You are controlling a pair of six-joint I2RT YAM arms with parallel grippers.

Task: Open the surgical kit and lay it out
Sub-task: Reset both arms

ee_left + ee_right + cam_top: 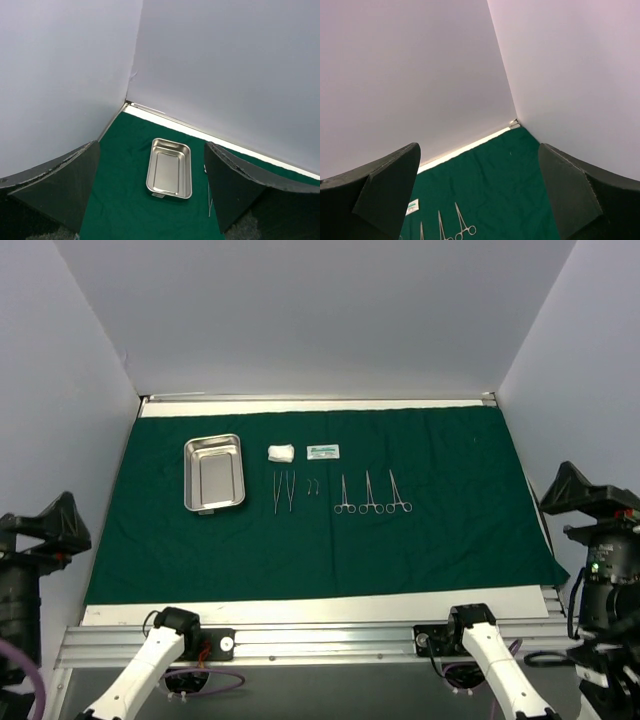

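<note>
The dark green cloth wrap (450, 520) lies spread flat over the table. On it, from left to right, are the steel tray (214, 473), the white gauze wad (281, 452) behind two thin tweezers, the small white packet (323, 451) and three silver forceps (371, 494). My left gripper (151, 146) is open and empty, held high and back from the tray (169, 168). My right gripper (478, 147) is open and empty, high above the cloth (510, 180), with forceps (462, 225) and the packet (412, 206) low in its view.
White walls enclose the table at the back and both sides. A white strip (320, 407) runs along the cloth's far edge. The aluminium rail (320, 640) with both arm bases is at the near edge. My black grippers flank the table.
</note>
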